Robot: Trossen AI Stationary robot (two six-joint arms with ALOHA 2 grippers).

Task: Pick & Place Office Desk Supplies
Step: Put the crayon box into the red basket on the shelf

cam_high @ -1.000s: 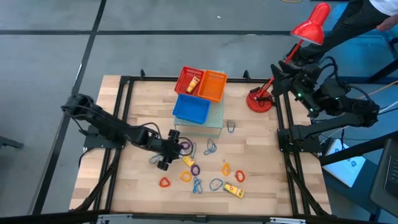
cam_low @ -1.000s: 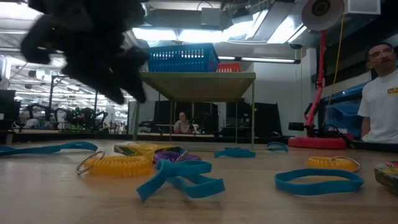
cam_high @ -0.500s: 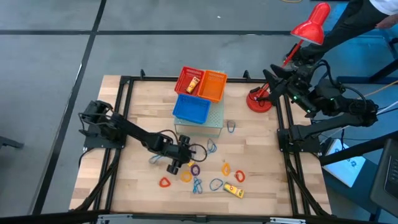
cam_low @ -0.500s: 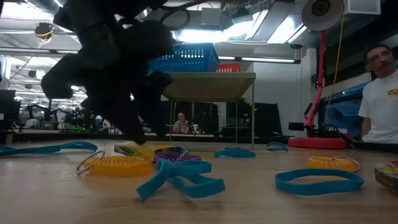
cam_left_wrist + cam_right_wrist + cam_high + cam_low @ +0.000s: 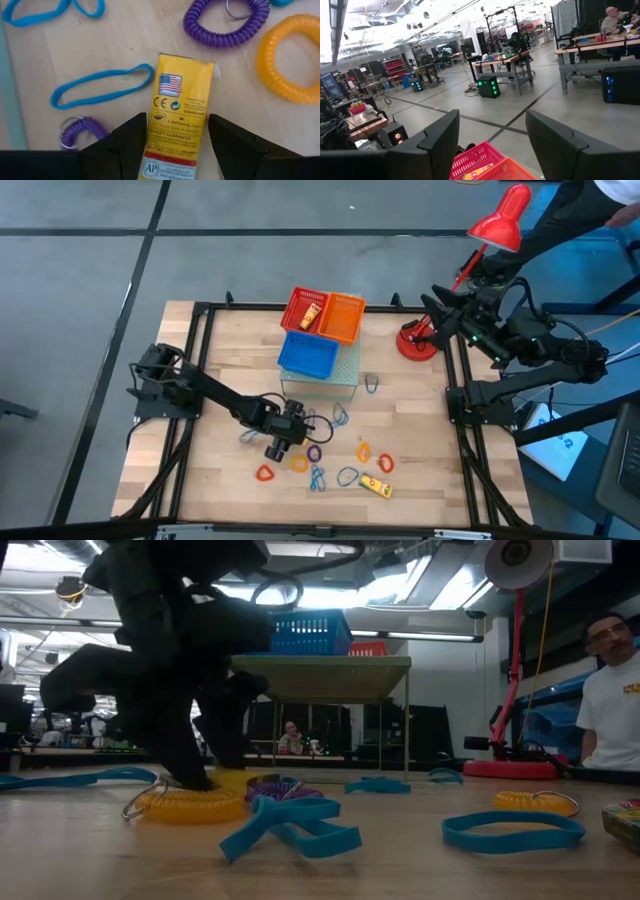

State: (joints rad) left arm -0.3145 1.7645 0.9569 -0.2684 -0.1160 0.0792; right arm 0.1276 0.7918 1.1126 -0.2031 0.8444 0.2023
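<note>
yellow box (image 5: 176,120): flat on table, label up
purple coil (image 5: 226,22): near box's far end
blue bands (image 5: 102,85): lying flat beside box

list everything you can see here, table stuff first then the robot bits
mesh baskets: three, red, orange, blue, on the shelf
shelf: one, pale, back middle of the table
desk lamp: one, red, back right of the table
yellow boxes: three, one under the left arm, one in the red basket, one near the front edge
blue bands: at least four, mid table
coil loops: at least six, orange, purple, red, front middle
people: at least two, one in a white shirt, beyond the table
left end effector: open, straddling a yellow box
right end effector: open, raised near the lamp
</note>
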